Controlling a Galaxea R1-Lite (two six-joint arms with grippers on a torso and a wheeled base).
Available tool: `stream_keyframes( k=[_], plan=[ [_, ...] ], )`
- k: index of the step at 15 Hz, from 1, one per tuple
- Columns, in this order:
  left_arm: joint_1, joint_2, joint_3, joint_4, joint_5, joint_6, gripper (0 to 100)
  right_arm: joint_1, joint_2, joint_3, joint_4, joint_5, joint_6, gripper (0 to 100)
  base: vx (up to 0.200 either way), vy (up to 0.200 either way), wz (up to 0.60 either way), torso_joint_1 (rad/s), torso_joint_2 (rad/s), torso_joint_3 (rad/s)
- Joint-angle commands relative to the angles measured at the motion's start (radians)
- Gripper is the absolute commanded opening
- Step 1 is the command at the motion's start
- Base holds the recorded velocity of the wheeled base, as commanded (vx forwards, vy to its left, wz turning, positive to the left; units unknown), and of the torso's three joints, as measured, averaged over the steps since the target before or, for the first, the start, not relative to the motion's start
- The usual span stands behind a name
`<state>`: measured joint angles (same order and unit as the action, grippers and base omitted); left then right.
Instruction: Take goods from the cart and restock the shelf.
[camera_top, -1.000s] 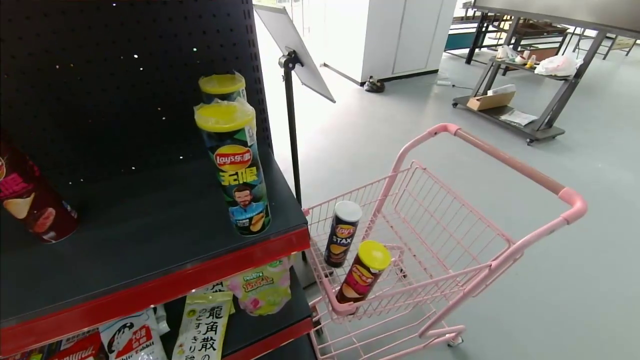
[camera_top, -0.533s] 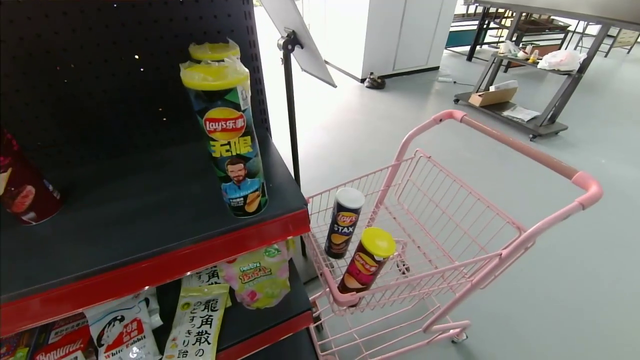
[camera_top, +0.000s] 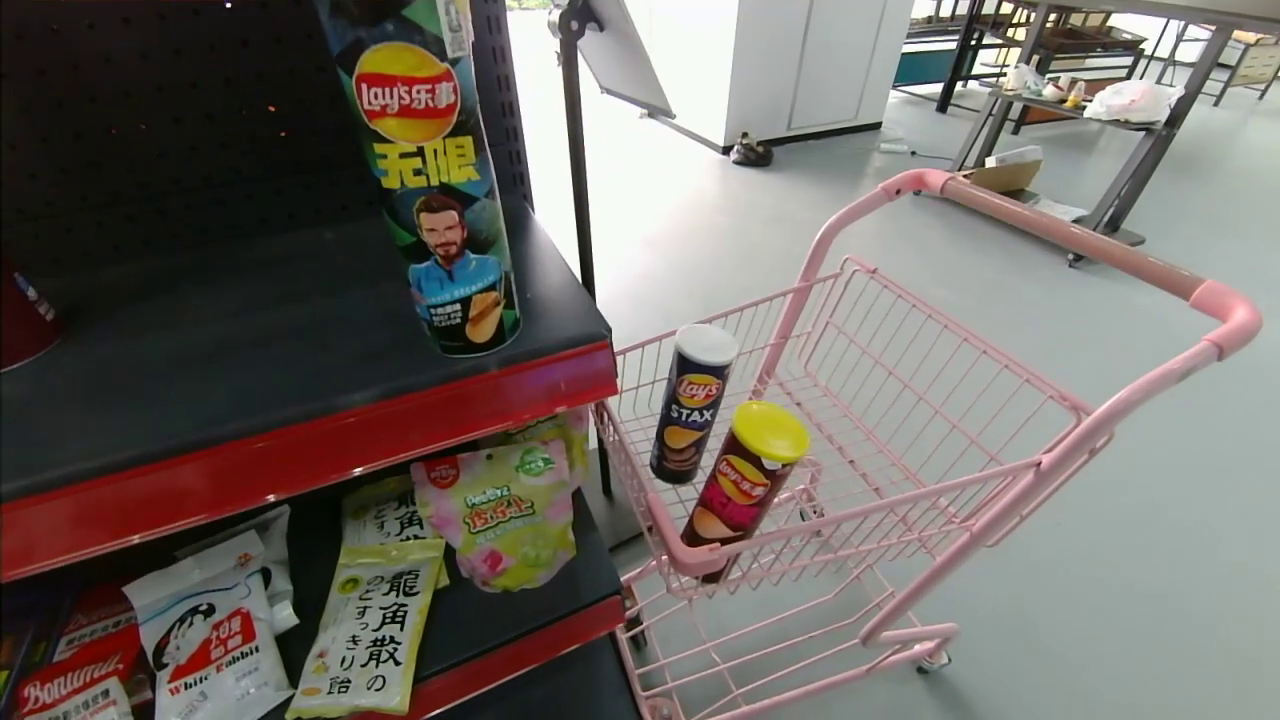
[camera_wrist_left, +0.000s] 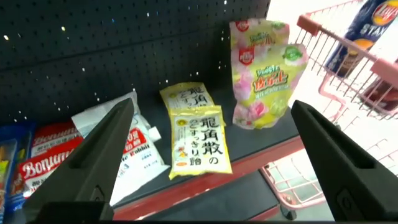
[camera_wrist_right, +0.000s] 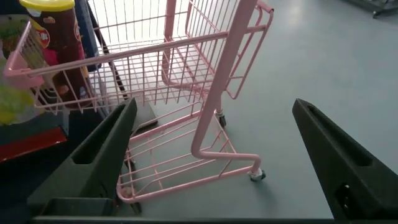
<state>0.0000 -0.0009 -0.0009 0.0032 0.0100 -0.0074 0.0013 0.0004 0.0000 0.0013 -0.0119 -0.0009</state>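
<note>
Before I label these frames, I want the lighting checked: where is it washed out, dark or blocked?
Head view: floor beyond the sign stand washes out, pegboard dark, tall can cut by the top edge. Left wrist view: shelf dim, left gripper partly masking it. Right wrist view: cart evenly lit.

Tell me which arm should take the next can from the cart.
Right. The right gripper faces the cart, yellow-lidded can close by; the left gripper faces snack bags.
</note>
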Motion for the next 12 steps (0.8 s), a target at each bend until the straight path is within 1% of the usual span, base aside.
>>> stream_keyframes(
  k=[1,3,5,6,7,8,9,10,11,12],
  plan=[
    [0.0,0.001,0.001,0.0,0.001,0.0,100,0.0,0.001,0.0,0.0,0.0,-0.001,100,0.0,0.0,0.0,-0.119,0.5,0.378],
    [0.0,0.001,-0.001,0.0,0.001,0.0,100,0.0,0.001,0.0,-0.001,0.001,-0.004,100,0.0,0.0,0.0,-0.09,0.39,0.31],
    [0.0,0.001,-0.001,0.0,0.001,0.0,100,0.003,0.01,-0.002,0.0,0.004,-0.013,100,0.0,0.0,0.0,-0.029,0.13,0.112],
    [0.0,0.001,0.001,0.0,0.001,0.0,100,0.009,0.044,-0.075,-0.012,0.036,-0.016,100,0.0,0.0,0.0,-0.012,0.07,0.046],
    [0.0,0.001,-0.001,0.0,0.001,0.0,100,0.026,0.299,-0.31,0.014,0.109,0.025,100,0.0,0.0,0.0,0.0,0.0,0.0],
    [0.0,0.001,-0.001,0.0,0.001,0.0,100,0.036,0.435,-0.414,0.011,0.153,0.073,100,0.0,0.0,0.0,0.0,0.0,0.0],
    [0.0,0.001,-0.001,0.0,0.001,0.001,100,0.082,0.576,-0.495,0.005,0.242,0.053,100,0.0,0.0,0.0,0.0,0.0,0.0],
    [0.0,0.001,-0.001,0.0,-0.001,0.001,100,0.114,0.644,-0.511,-0.006,0.274,0.028,100,0.0,0.0,0.0,0.0,0.0,0.0],
    [0.0,0.001,-0.001,0.0,-0.001,0.001,100,0.16,0.773,-0.515,-0.089,0.277,0.009,100,0.0,0.0,0.0,0.0,0.0,0.0],
    [0.0,0.001,-0.001,0.0,-0.001,0.001,100,0.163,0.978,-0.503,-0.311,0.279,0.015,100,0.0,0.0,0.0,0.0,0.0,0.0]
  ],
)
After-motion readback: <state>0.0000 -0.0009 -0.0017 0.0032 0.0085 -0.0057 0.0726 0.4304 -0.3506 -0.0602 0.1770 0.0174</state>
